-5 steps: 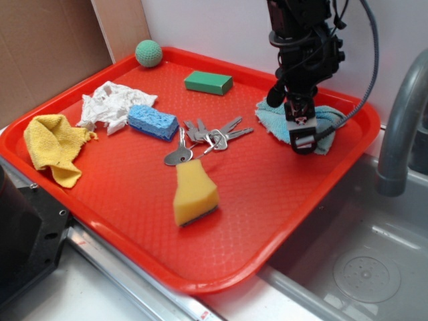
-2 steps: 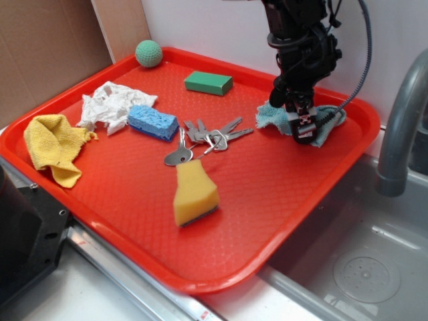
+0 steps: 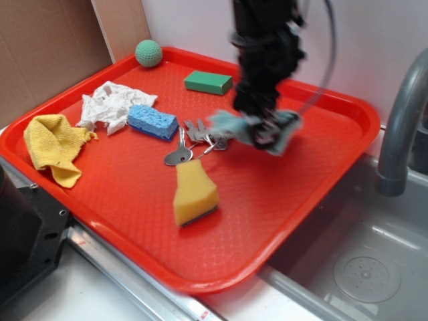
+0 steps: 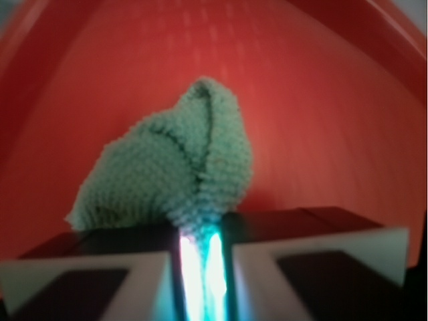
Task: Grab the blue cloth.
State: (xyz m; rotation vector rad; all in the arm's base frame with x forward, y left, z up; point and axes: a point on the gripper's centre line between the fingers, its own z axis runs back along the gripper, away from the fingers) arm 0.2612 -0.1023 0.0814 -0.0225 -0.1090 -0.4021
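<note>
The blue cloth (image 4: 177, 170) is pinched in 1 bunched fold between the gripper (image 3: 264, 132) jaws, hanging just below them over the tray (image 3: 294, 194); soft, light, limp, likely secure.

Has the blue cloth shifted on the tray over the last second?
Yes. The blue cloth, pinched in the hand, has moved left from near the tray's right rim, away from the faucet, and now hangs over the keys.
</note>
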